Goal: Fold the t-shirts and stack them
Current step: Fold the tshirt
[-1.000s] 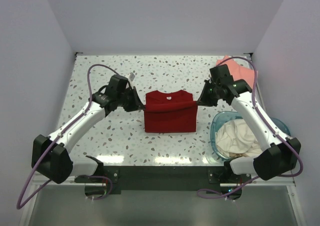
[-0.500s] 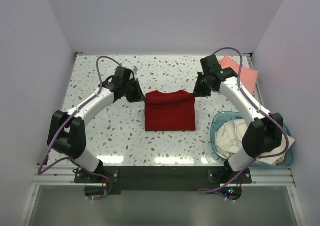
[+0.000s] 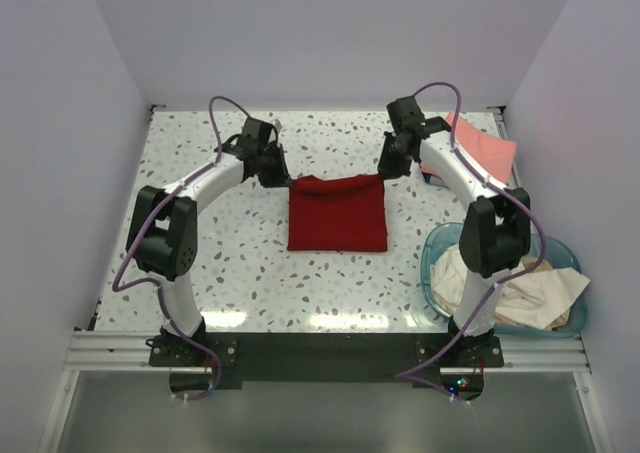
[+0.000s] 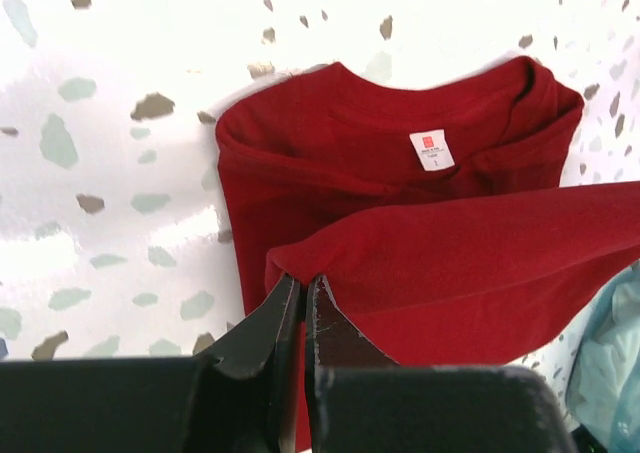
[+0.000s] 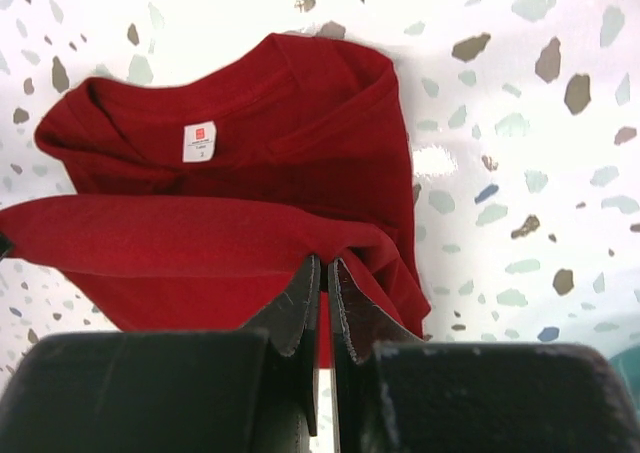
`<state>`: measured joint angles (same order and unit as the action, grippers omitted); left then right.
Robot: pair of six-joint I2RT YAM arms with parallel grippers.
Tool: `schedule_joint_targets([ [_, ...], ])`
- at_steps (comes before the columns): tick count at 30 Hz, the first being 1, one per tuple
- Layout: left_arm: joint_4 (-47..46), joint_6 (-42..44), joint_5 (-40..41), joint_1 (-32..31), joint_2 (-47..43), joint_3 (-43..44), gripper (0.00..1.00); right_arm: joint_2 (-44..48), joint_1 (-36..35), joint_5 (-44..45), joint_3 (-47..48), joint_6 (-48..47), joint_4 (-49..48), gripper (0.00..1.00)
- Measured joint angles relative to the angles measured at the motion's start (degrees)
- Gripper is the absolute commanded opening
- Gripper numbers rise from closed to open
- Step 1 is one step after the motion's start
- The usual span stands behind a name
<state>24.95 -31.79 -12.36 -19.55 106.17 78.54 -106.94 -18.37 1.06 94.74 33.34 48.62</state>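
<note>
The dark red t-shirt [image 3: 338, 215] lies partly folded in the middle of the table. Its white neck label [image 4: 431, 150] shows in the left wrist view and in the right wrist view [image 5: 199, 141]. My left gripper [image 3: 283, 178] is shut on the shirt's lifted left corner [image 4: 300, 271]. My right gripper [image 3: 384, 171] is shut on the lifted right corner [image 5: 325, 257]. Both hold the folded edge stretched between them over the collar end. A salmon-pink shirt [image 3: 485, 149] lies at the back right. Cream-white shirts [image 3: 500, 281] sit in the basket.
The translucent teal basket [image 3: 432, 260] stands at the front right beside the right arm. White walls close in the speckled table [image 3: 220, 263] at the back and on both sides.
Both grippers have carried the red shirt's near edge down and away towards the collar. The arms have stretched further back, and the shirt is now folded shorter.
</note>
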Motion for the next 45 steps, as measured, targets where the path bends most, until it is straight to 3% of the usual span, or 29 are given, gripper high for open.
schedule_joint_targets([
  [6,-0.15,0.20,1.31,0.81,4.79,5.51,0.00,-6.25,0.59,0.52,5.99,-0.44,0.02,0.00],
  [7,-0.22,0.17,1.75,0.87,5.49,6.34,0.08,-7.02,0.70,0.55,6.69,-0.46,0.04,0.15],
  [8,-0.37,0.13,2.23,0.96,6.05,6.99,0.34,-7.72,0.85,0.50,7.48,-0.50,0.00,0.31],
  [10,-0.72,0.22,3.45,1.20,6.64,7.74,0.59,-9.05,1.29,-0.11,8.92,-0.55,-0.74,0.69],
  [11,-0.94,-0.04,4.33,1.40,6.67,7.87,0.72,-9.66,1.66,-1.01,9.60,-0.63,-1.44,0.79],
  [12,-1.38,-0.37,5.25,1.64,6.64,7.96,0.76,-10.27,2.14,-2.38,10.45,-1.03,-2.08,0.89],
  [15,-3.04,-0.57,7.74,2.38,6.51,8.13,0.80,-12.02,4.00,-7.17,12.85,-1.46,-4.79,0.98],
  [21,-8.20,-0.24,6.34,3.02,2.95,4.48,0.77,-11.08,6.16,-13.31,10.78,-4.61,-8.72,0.99],
  [33,-12.96,1.62,-2.62,2.99,-1.01,-10.29,0.70,3.02,6.43,-25.14,-20.87,-5.92,-20.37,0.99],
  [45,-15.65,2.45,-6.43,3.02,5.20,-9.70,0.58,-1.88,9.09,-31.36,-24.13,-6.71,-26.18,0.98],
])
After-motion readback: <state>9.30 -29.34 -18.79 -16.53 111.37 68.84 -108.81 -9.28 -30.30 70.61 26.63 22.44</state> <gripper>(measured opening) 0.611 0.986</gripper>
